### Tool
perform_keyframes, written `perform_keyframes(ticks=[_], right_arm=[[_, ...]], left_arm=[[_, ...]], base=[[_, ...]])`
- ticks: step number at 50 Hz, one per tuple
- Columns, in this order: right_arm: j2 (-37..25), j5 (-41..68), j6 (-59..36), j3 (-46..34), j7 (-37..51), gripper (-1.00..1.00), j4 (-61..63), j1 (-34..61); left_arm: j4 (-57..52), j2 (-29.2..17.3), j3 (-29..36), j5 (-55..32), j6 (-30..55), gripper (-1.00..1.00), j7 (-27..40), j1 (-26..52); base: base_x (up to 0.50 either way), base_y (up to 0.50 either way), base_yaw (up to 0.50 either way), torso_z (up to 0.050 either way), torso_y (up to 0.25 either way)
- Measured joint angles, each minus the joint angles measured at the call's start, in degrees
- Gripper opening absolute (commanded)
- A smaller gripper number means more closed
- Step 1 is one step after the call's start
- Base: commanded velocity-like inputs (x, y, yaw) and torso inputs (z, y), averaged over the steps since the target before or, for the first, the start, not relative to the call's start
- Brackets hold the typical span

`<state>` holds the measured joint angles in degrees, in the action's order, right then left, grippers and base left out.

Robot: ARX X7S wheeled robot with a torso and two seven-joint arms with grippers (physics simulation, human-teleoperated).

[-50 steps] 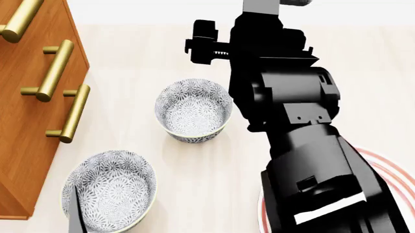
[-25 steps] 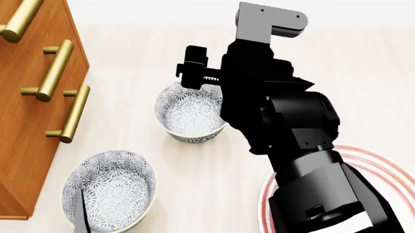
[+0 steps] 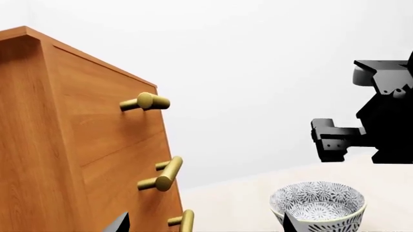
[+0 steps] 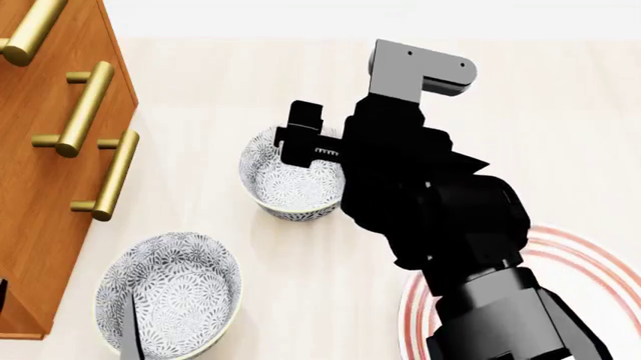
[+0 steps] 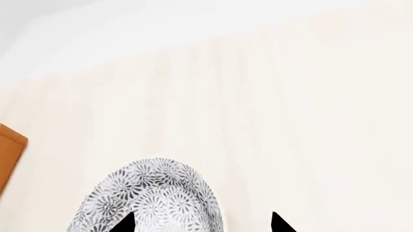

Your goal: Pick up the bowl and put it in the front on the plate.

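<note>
Nearest to you, at the lower right of the head view, sits the red-ringed plate [image 4: 601,259], mostly hidden under your right arm. If you swing back toward it blind, you could drop the load on its rim instead of flat on its face, so get the plate in view before releasing.

At the lower left stands the near bowl [image 4: 168,294], with a dark fingertip of the left gripper [image 3: 203,223] showing over its rim in the head view. In the left wrist view two dark tips stand far apart at the frame edge, so those fingers look spread wide and empty. Any careless move of that arm could knock this bowl or scrape the wooden cabinet [image 4: 45,172] and its brass handles [image 4: 112,176] just beside it.

Further out is the far bowl [image 4: 293,176], upright on the pale counter [image 4: 561,112], well apart from the plate. I judge this the one you are after. The right gripper [image 5: 201,223] hovers over its right-hand rim; the right wrist view shows the two tips spread wide and holding nothing, with the wall of the bowl somewhere between them.

The main risk is here: if you descend with a finger directly above the rim rather than straddling it, you will push the bowl down or tip it. Closing on a thin curved wall can also let it pivot or slip out on the lift.
</note>
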<state>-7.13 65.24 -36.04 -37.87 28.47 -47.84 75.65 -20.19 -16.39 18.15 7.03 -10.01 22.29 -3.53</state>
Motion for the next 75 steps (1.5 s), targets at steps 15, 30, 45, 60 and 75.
perform_keyframes(ticks=[15, 30, 45, 60, 75], right_arm=[[-0.4, 2.0, -0.8, 0.9, 1.6, 1.00, 2.0, -1.9], [-0.5, 5.1, -1.5, 3.1, 3.4, 1.00, 2.7, -2.7], [-0.5, 5.7, -1.4, 3.1, 3.9, 1.00, 3.2, -3.6], [-0.3, 5.3, -0.5, 2.3, 3.0, 1.00, 2.3, -4.6], [0.0, 4.8, 0.0, 1.1, 2.3, 1.00, 2.1, -5.6]], left_arm=[[0.0, -0.3, 0.5, -0.1, 0.5, 1.00, 0.1, 0.2], [0.1, -0.6, 0.9, -0.2, 0.9, 1.00, 0.2, 0.4], [0.3, -0.9, 1.3, -0.4, 1.2, 1.00, 0.4, 0.5], [0.6, -1.2, 1.8, -0.5, 1.4, 1.00, 0.6, 0.7], [0.7, -1.5, 2.1, -0.7, 1.5, 1.00, 0.8, 0.8]], base=[[0.00, 0.00, 0.00, 0.000, 0.000], [0.00, 0.00, 0.00, 0.000, 0.000], [0.00, 0.00, 0.00, 0.000, 0.000], [0.00, 0.00, 0.00, 0.000, 0.000], [0.00, 0.00, 0.00, 0.000, 0.000]])
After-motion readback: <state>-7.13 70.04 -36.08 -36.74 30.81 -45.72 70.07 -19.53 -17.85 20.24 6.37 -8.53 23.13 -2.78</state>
